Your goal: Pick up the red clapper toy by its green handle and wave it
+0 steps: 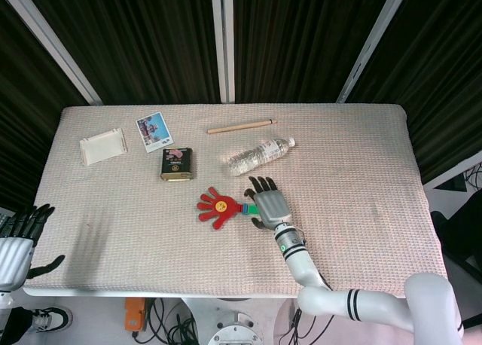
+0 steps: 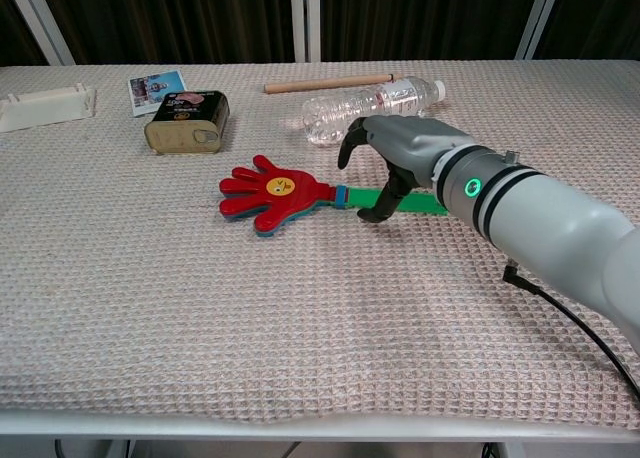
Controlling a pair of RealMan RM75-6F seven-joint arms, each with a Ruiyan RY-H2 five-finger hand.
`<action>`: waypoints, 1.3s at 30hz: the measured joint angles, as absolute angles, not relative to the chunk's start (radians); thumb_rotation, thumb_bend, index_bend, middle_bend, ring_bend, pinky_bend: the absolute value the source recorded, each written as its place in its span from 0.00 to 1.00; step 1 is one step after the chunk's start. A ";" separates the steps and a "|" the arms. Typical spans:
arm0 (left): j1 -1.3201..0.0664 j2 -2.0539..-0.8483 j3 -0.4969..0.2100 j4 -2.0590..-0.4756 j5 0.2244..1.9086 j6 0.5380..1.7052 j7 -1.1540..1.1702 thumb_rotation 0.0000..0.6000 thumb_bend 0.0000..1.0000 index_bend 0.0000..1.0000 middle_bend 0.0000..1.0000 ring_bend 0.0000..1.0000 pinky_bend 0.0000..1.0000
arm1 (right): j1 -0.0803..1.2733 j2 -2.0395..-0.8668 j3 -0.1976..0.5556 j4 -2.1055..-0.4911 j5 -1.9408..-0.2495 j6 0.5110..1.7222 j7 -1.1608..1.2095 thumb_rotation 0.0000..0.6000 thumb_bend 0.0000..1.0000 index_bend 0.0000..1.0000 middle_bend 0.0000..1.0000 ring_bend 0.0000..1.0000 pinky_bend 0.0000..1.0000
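Red hand-shaped plastic clapper toy lies flat near the middle of the woven beige table cloth, its green handle pointing right. Directly over that handle hovers the grey right hand, fingers spread wide and curved downward, holding nothing. Beyond it lies a clear plastic bottle on its side. At the near left edge, the left hand waits with parted fingers.

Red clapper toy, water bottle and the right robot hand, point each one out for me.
red clapper toy (image 2: 272,190), chest view, on its red palm.
water bottle (image 2: 365,111), chest view, on its clear body.
right robot hand (image 1: 269,204), head view, on the back of the hand.
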State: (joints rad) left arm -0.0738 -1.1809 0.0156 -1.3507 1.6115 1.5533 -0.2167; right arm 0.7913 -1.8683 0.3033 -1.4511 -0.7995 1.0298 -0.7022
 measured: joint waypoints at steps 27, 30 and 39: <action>-0.062 -1.173 0.019 -1.315 1.622 1.582 -0.266 1.00 0.16 0.03 0.05 0.00 0.03 | 0.871 -2.013 0.354 -1.299 -0.737 1.096 -0.708 1.00 0.22 0.41 0.13 0.00 0.00; -0.064 -1.177 0.019 -1.307 1.622 1.580 -0.274 1.00 0.16 0.03 0.05 0.00 0.03 | 0.881 -2.015 0.363 -1.280 -0.732 1.081 -0.705 1.00 0.22 0.41 0.13 0.00 0.00; -0.060 -1.179 0.015 -1.297 1.612 1.581 -0.289 1.00 0.16 0.03 0.05 0.00 0.03 | 0.907 -2.015 0.374 -1.257 -0.719 1.039 -0.694 1.00 0.22 0.41 0.13 0.00 0.00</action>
